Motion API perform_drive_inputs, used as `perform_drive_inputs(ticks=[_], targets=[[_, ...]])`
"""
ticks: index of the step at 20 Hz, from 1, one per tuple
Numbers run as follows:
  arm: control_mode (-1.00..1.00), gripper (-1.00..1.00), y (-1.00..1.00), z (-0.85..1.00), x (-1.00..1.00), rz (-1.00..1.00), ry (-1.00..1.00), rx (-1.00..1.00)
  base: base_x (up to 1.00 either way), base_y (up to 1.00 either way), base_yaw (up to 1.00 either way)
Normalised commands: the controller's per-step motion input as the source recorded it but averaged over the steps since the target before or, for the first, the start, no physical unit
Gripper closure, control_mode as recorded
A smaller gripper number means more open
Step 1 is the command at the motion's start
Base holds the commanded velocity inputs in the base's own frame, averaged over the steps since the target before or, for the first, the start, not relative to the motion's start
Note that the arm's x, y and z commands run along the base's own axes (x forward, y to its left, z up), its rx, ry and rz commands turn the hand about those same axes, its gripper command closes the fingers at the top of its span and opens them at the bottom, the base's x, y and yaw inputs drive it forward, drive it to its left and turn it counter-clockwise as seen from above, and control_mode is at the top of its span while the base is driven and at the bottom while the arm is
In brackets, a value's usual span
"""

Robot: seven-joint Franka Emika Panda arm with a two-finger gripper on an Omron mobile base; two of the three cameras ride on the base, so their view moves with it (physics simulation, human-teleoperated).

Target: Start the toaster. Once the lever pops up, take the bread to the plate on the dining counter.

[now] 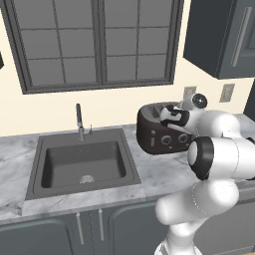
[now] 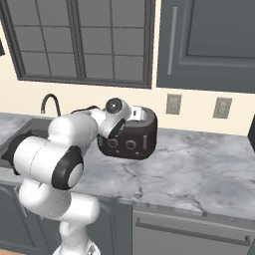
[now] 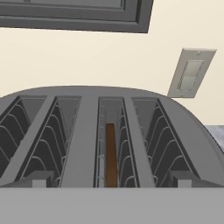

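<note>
The dark toaster (image 1: 155,133) (image 2: 135,144) stands on the marble worktop, to the right of the sink. My gripper (image 3: 111,180) hovers just over its top slots, and its fingertips (image 3: 40,178) stand wide apart, open with nothing between them. In the hand view the bread (image 3: 110,153) is a thin brown slice standing on edge, deep in the third slot from the left. A small pale lever (image 1: 153,140) (image 2: 145,142) sits on the toaster's front beside two round knobs (image 2: 113,143). In the base views my hand (image 1: 173,116) (image 2: 130,113) covers part of the toaster's top. The plate and the dining counter are out of view.
A dark sink (image 1: 82,164) with a faucet (image 1: 79,119) lies left of the toaster. Wall outlets (image 2: 173,103) are behind it and a dark upper cabinet (image 2: 209,45) hangs above. Bare marble worktop (image 2: 199,169) stretches to the right. A window (image 1: 94,42) is behind the sink.
</note>
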Motion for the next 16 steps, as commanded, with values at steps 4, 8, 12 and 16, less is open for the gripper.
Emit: perform_drive_inputs(ticks=[4, 8, 12, 16], targets=[[-1.00, -1.00, 0.00, 0.00, 0.00, 0.00, 0.00, 0.00, 0.00, 0.00, 0.00], [-1.00, -1.00, 0.00, 0.00, 0.00, 0.00, 0.00, 0.00, 0.00, 0.00, 0.00], [-1.00, -1.00, 0.00, 0.00, 0.00, 0.00, 0.00, 0.00, 0.00, 0.00, 0.00], [-1.00, -1.00, 0.00, 0.00, 0.00, 0.00, 0.00, 0.00, 0.00, 0.00, 0.00]])
